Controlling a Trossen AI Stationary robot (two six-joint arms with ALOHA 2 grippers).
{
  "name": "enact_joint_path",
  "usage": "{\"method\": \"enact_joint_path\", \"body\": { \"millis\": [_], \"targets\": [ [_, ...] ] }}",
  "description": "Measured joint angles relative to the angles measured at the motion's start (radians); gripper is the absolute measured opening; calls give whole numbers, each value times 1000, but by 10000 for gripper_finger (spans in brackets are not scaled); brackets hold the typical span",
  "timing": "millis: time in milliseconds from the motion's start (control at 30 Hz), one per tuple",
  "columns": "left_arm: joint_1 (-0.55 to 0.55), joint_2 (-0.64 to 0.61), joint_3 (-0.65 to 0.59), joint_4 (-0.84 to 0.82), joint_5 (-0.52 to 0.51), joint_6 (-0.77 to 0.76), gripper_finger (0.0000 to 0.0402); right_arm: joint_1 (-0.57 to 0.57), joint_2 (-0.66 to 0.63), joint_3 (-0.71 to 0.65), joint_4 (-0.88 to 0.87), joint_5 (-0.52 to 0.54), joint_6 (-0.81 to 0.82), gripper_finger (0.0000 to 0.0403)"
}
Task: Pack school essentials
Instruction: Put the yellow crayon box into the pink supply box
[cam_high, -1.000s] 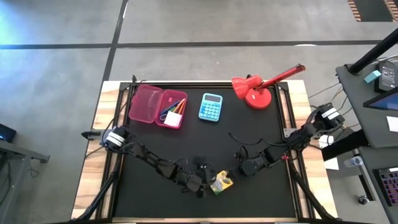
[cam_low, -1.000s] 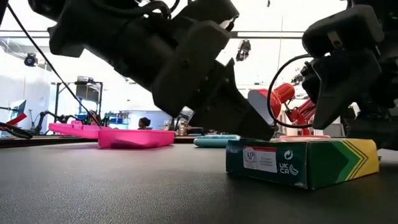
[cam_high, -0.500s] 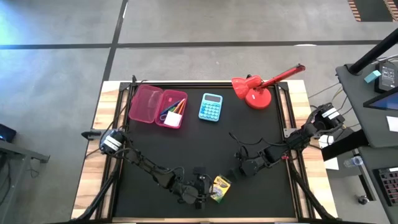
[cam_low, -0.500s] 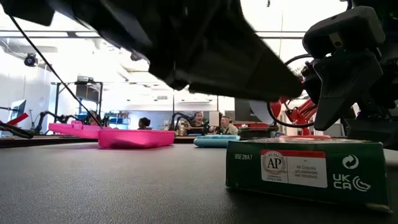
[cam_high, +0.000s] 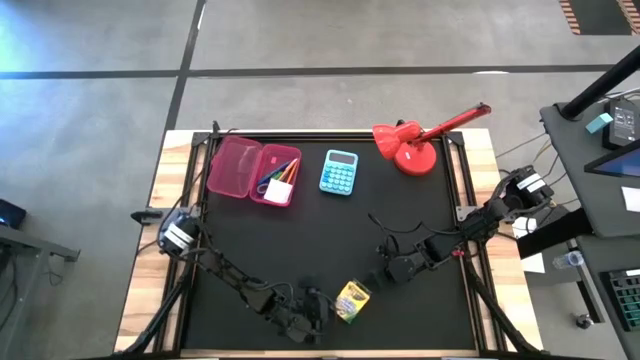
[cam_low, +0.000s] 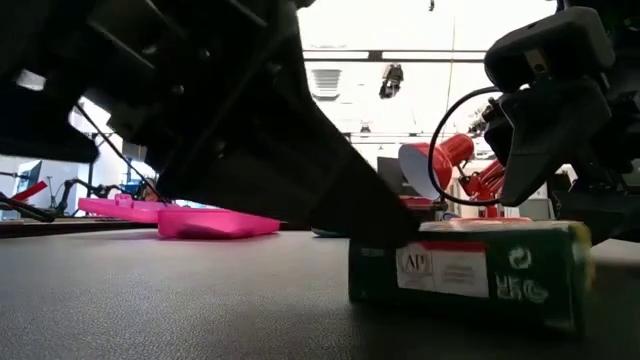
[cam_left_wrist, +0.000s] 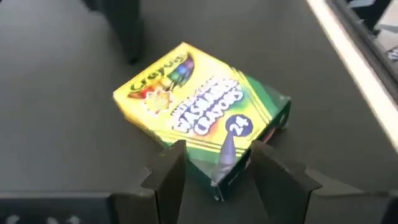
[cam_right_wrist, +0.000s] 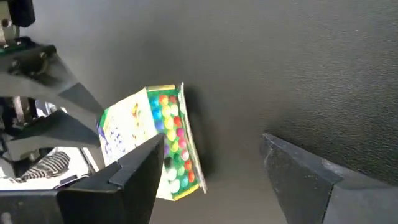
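Note:
The yellow-green crayon box (cam_high: 352, 300) lies flat on the black mat near the table's near edge. In the left wrist view one corner (cam_left_wrist: 219, 182) of the box (cam_left_wrist: 199, 109) reaches in between my open left gripper's (cam_left_wrist: 214, 174) fingers, and a small flap stands up there. That gripper (cam_high: 320, 307) sits just left of the box. My right gripper (cam_high: 392, 270) is open, low over the mat, right of the box and a little farther back (cam_right_wrist: 155, 140). The open pink pencil case (cam_high: 253, 170) holds pencils, scissors and a white pad. My left gripper comes at the crayon box slanting downward, from the table's near-left side, with its fingers (cam_left_wrist: 169, 168) on either side of the box's near corner (cam_left_wrist: 219, 182). I cannot tell whether a finger touches the box. The box lies flat on the mat.
A light-blue calculator (cam_high: 340, 172) lies right of the pencil case. A red desk lamp (cam_high: 415, 142) stands at the far right. Bare black mat (cam_high: 300, 240) spans the table's middle. The table's near edge runs close behind the left gripper.
My left gripper has drawn back toward the table's near edge and to the left. The crayon box has turned about on the mat and shifted slightly toward the near edge. The right arm has kept still.

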Motion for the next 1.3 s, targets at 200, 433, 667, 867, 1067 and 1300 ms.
{"method": "enact_joint_path", "body": {
  "millis": [200, 433, 667, 867, 1067, 1300],
  "targets": [
    [-25, -4, -32, -52, -33, -68, 164, 0, 0, 1, 6, 0, 23, 272],
    [-33, -1, -76, -43, -29, -168, 163, 0, 1, 2, 99, 6, 24, 289],
    [-28, -3, -74, -40, -48, -132, 163, 0, 0, 2, 129, 42, -43, 295],
    [-28, -3, -74, -40, -51, -132, 164, 0, -33, 32, 101, 24, -330, 288],
    [-26, -3, -74, -40, -48, -132, 164, 0, -73, 219, -161, 31, -768, 288],
    [-25, -3, -74, -41, -47, -130, 164, 0, 19, 478, -542, 46, -1140, 288]
  ]
}}
